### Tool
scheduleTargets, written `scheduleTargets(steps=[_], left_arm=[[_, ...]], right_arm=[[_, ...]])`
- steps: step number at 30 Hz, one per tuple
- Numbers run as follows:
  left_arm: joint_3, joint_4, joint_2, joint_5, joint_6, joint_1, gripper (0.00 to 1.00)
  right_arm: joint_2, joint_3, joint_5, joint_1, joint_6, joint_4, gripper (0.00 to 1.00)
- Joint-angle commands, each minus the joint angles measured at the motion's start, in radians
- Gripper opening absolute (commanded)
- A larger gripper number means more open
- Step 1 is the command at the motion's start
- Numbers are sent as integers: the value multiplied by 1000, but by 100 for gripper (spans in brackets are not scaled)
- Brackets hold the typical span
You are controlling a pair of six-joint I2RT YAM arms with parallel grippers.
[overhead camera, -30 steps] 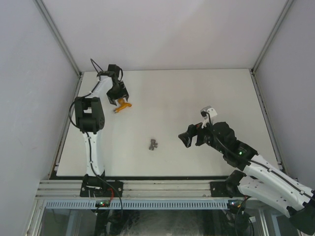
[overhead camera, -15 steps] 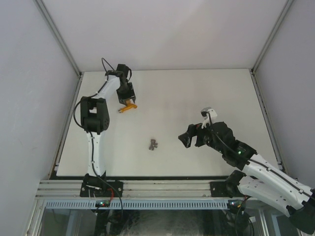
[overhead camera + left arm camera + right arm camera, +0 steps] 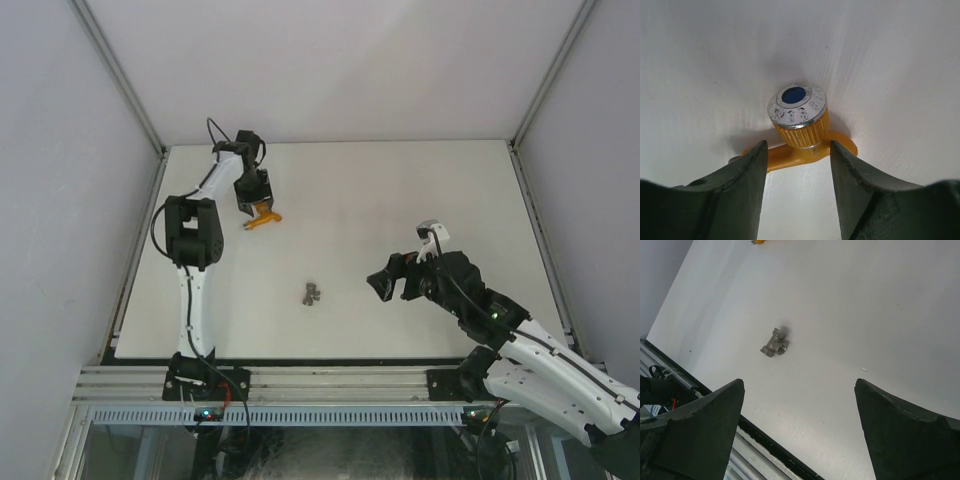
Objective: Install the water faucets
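Left gripper (image 3: pixel 799 150) around the orange tap (image 3: pixel 800 125)
The left gripper (image 3: pixel 252 195) is half open around the orange tap (image 3: pixel 262 218), upper left on the table (image 3: pixel 400 200); I cannot tell if it squeezes. The right gripper (image 3: pixel 799 385) is wide open, holding nothing. The grey fitting (image 3: pixel 312 294) lies alone just below the middle.
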Motion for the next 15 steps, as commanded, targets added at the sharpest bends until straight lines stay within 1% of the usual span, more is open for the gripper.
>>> scheduleTargets(steps=[1,7,10,12,15], left_arm=[[66,-61,20,34,57,-2,54],[74,-93,25,103,86,-20,49],[69,-108,24,123,97,-44,45],[58,-108,12,132,96,-65,41],[50,-99,-8,135,91,-108,40]], right_arm=[[-7,5,12,6,21,13,90],[2,6,9,6,41,21,91],[4,6,5,6,50,23,90],[4,6,5,6,53,24,90],[5,6,7,6,53,23,90]])
